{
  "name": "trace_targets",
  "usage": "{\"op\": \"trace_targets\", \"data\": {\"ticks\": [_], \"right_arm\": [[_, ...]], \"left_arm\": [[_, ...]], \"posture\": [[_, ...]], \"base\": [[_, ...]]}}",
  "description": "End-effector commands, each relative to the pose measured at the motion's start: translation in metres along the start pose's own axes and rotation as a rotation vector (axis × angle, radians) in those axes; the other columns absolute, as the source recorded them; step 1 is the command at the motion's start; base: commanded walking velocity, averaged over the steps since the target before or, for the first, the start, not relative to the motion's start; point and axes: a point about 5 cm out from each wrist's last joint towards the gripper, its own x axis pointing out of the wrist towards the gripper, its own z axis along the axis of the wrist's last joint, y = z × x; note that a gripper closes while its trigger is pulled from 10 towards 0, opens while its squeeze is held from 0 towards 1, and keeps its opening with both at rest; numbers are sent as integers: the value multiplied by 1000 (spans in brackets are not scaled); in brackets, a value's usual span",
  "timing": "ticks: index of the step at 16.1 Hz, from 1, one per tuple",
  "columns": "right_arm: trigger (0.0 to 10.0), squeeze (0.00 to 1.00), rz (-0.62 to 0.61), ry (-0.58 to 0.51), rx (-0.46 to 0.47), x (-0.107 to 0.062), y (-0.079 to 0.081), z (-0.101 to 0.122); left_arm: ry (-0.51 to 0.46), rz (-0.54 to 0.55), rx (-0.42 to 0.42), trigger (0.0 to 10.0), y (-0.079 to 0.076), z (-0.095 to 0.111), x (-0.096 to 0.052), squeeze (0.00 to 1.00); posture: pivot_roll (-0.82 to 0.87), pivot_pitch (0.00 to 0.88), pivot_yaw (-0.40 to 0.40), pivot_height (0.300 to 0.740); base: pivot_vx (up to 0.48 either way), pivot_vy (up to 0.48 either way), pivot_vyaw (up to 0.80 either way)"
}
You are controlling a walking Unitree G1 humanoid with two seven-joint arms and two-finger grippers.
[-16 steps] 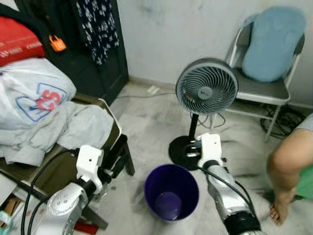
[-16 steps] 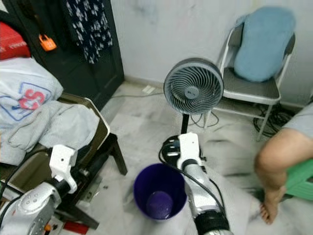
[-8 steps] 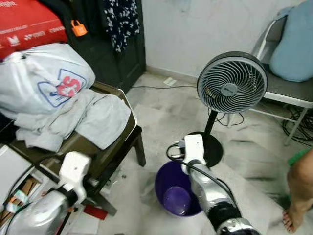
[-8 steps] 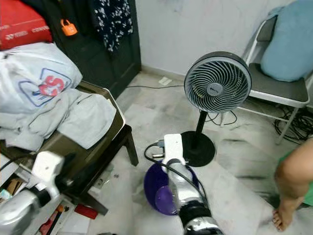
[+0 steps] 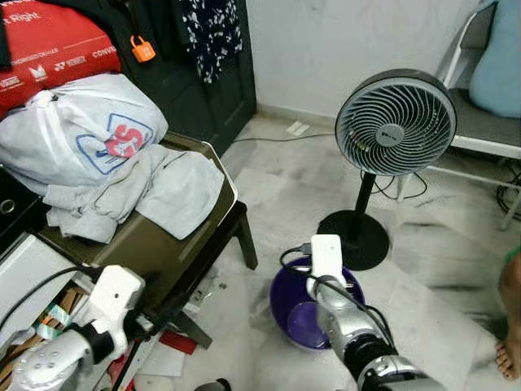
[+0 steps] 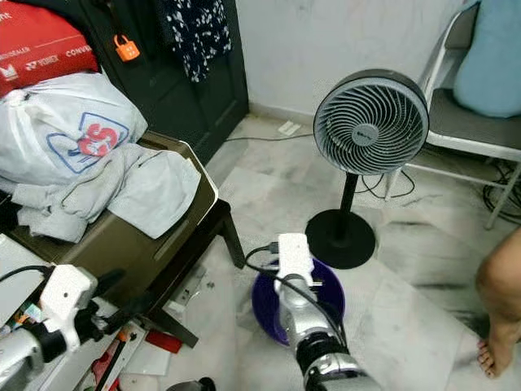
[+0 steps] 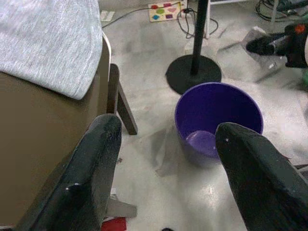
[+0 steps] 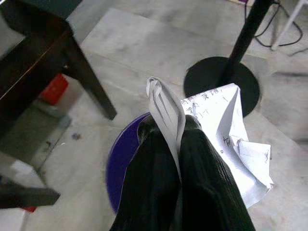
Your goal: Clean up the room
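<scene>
The paper (image 8: 219, 125) is sitting crumpled between my right gripper's (image 8: 179, 144) fingers, which are clamping it tight directly above the purple bin (image 5: 303, 307). A second ago that wrist was hanging beside the fan's (image 5: 396, 122) base (image 5: 353, 239), past the bin's far rim; now it is hanging over the bin's mouth. My head has also turned left, so the whole scene is sliding right and the grey chair is nearly leaving the eye views. My right arm is reaching forward and down from the lower edge of the eye views, its white wrist block over the bin's far rim, cable looping beside it. My left gripper (image 7: 166, 159) is hanging low by the brown stool (image 5: 171, 252), fingers spread wide and holding nothing, pointing at the floor (image 7: 154, 192) between the stool's leg and the bin. My left arm is sitting at the same height as before, down by the clutter on the floor. On the stool a grey cloth (image 5: 163, 191) and a white bag (image 5: 77, 142) are lying in a heap. A person's leg (image 6: 498, 314) is showing at the right edge, well apart from the bin.
</scene>
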Motion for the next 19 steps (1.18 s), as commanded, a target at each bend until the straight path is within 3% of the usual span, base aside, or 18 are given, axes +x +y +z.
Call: {"op": "trace_targets", "data": {"ticks": [1,5,7,9,14,16,19], "right_arm": [[10000,0,1,-30,2,1,6,8],[10000,0,-56,-36,-15,2,-2,7],[10000,0,-103,9,-40,1,-11,-3],[10000,0,-136,35,-32,1,-20,-9],[10000,0,-218,77,-43,0,-39,-19],[10000,0,-222,62,-21,1,-41,-17],[10000,0,-176,-6,-34,2,-25,-2]], "left_arm": [[15,2,9,10000,2,1,-3,0],[-9,-27,-7,10000,-5,4,7,0],[-62,-53,-80,10000,-15,12,15,0],[-94,-114,-94,10000,-29,21,23,0],[-88,-154,-100,10000,-40,22,24,0],[-77,-146,-101,10000,-39,22,20,0],[-52,-140,-87,10000,-34,21,12,0]], "posture": [[93,181,137,740],[69,176,138,740],[60,180,138,740],[48,188,137,740],[43,206,145,740],[53,215,156,740],[81,234,182,740]], "base": [[0,0,0],[0,0,0],[0,0,0],[0,0,0],[0,0,0],[0,0,0],[0,0,0]]}}
